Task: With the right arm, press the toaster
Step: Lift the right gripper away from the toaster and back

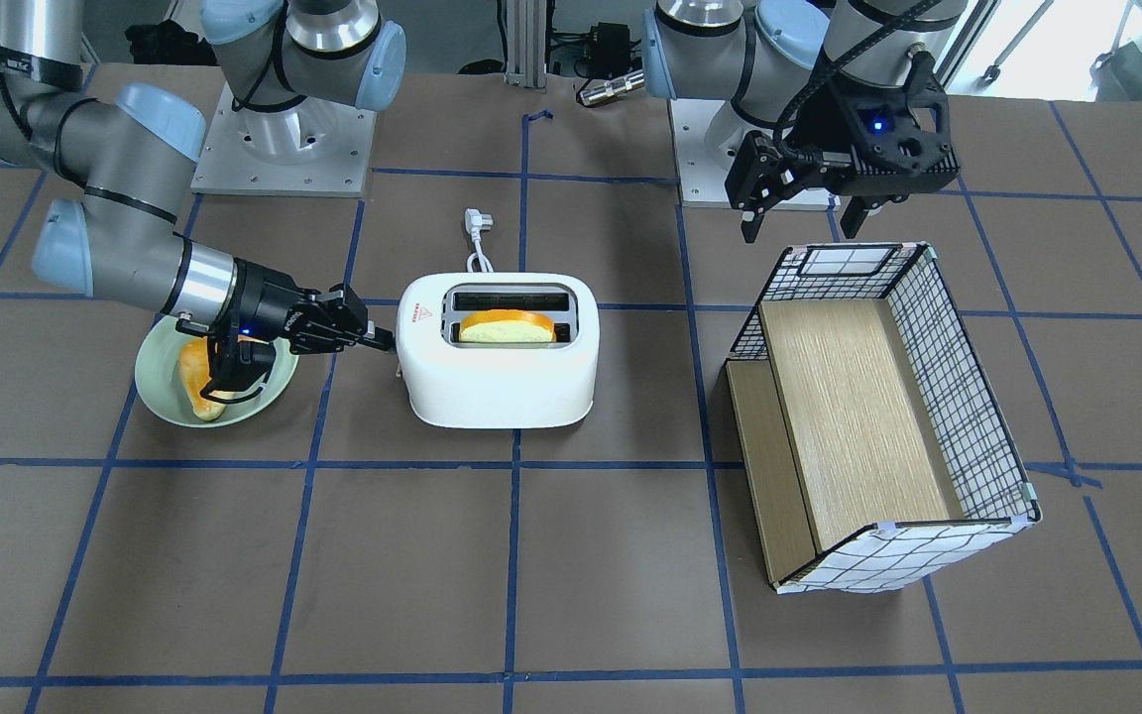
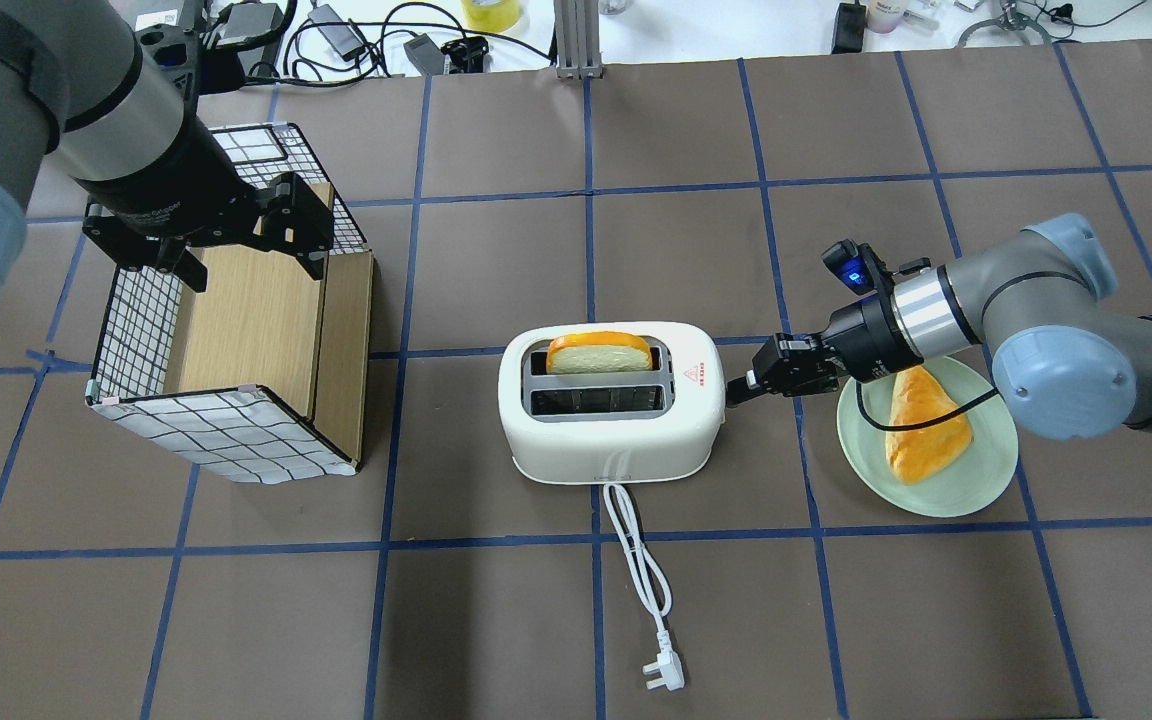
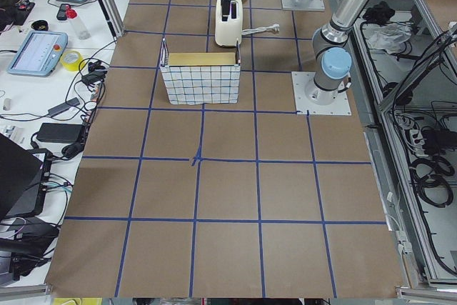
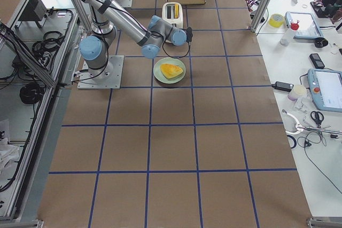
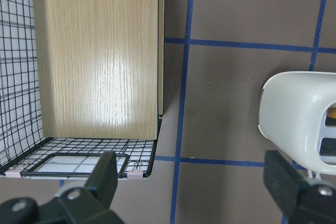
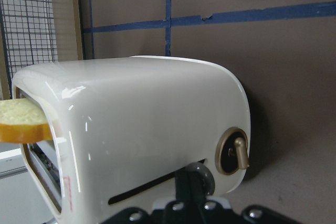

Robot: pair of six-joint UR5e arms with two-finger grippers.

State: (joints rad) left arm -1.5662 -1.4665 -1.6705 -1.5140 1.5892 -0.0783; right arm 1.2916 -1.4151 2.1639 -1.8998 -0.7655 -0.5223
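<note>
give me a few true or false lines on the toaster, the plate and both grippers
1. A bread slice stands in one slot of the toaster. True.
2. The plug is in a socket. False: it lies loose on the table.
3. The left gripper is shut. False: it is open and holds nothing.
4. The right gripper is shut, at the toaster's end. True.
5. The plate is empty. False: a piece of bread lies on it.

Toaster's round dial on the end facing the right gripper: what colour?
The dial is bronze-brown against the white toaster; right wrist view shows it best.
</note>
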